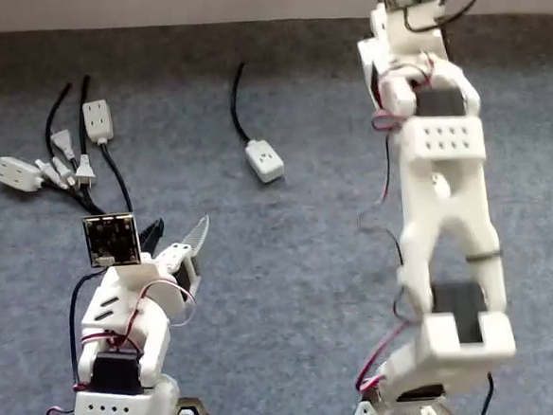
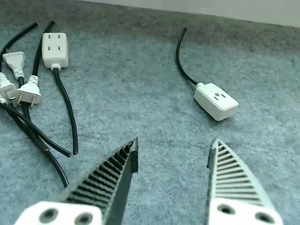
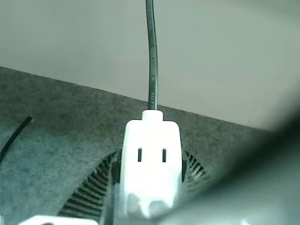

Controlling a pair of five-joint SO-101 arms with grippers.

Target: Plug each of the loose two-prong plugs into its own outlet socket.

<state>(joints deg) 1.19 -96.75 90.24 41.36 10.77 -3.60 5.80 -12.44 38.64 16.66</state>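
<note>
Plugs (image 2: 29, 91) upper left: light, hard, likely slippery; pinch across the moulded body. Left hand (image 2: 173, 157) spread wide, empty; right hand (image 3: 150, 161) clamped on socket (image 3: 151, 138).

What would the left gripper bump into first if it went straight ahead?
Probably the grey carpet; the left gripper tilts down. The white plastic outlet socket lies just aside, but depth is unclear.

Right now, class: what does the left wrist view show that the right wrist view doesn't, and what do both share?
Left wrist view: the open left gripper, loose plugs and two lying sockets. Right wrist view: the right gripper shut on a corded socket, wall behind. Both: grey carpet.
</note>
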